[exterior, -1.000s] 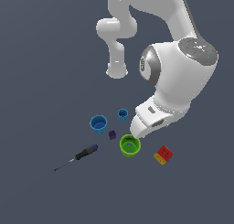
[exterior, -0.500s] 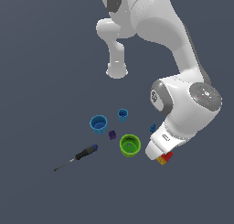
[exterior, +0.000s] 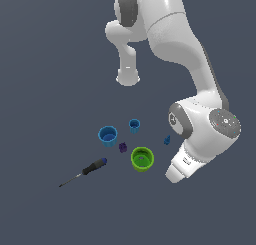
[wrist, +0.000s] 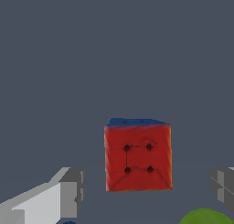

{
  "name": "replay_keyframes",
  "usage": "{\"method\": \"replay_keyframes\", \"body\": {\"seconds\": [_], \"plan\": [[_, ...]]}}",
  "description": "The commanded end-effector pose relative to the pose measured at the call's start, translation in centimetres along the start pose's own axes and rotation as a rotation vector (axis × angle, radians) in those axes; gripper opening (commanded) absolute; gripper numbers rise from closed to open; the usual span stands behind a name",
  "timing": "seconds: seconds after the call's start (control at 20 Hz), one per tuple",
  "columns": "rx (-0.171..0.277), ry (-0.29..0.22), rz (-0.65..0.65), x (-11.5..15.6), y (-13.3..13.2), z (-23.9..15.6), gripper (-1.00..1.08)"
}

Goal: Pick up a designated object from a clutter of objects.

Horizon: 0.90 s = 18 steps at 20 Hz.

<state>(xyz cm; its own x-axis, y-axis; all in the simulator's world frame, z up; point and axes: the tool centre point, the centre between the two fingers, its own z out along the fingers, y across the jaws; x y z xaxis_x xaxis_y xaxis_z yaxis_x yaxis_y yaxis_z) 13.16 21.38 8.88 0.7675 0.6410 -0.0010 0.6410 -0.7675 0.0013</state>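
Note:
In the wrist view the designated object [wrist: 138, 154], a small block with a red studded face and a blue edge, lies on the grey floor between my fingertips. My gripper [wrist: 147, 187] is open, one grey finger [wrist: 69, 191] on each side of the block and apart from it. In the exterior view my gripper [exterior: 176, 177] hangs low just beyond the green cup [exterior: 142, 158] toward the exterior view's right, and the hand hides the block. The rest of the clutter of objects lies toward the exterior view's left.
Two blue cups [exterior: 108, 136] [exterior: 134, 125], a tiny purple block [exterior: 122, 147], a tiny blue piece [exterior: 167, 139] and a black-and-blue-handled screwdriver [exterior: 85, 170] lie nearby. The green cup's rim [wrist: 205, 217] shows at the wrist view's edge, near one finger.
The hand swung from above the green cup toward the exterior view's right and came down over the red block, which it now hides in the exterior view.

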Motion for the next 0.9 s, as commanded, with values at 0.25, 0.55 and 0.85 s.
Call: {"method": "replay_keyframes", "body": {"seconds": [0.25, 0.55, 0.85], "plan": [[0.001, 0.0, -0.007, 0.2, -0.2, 0.6, 1.0], [0.001, 0.0, -0.009, 0.2, -0.2, 3.1, 1.0], [0.001, 0.001, -0.01, 0.2, -0.2, 5.5, 1.0]]}}
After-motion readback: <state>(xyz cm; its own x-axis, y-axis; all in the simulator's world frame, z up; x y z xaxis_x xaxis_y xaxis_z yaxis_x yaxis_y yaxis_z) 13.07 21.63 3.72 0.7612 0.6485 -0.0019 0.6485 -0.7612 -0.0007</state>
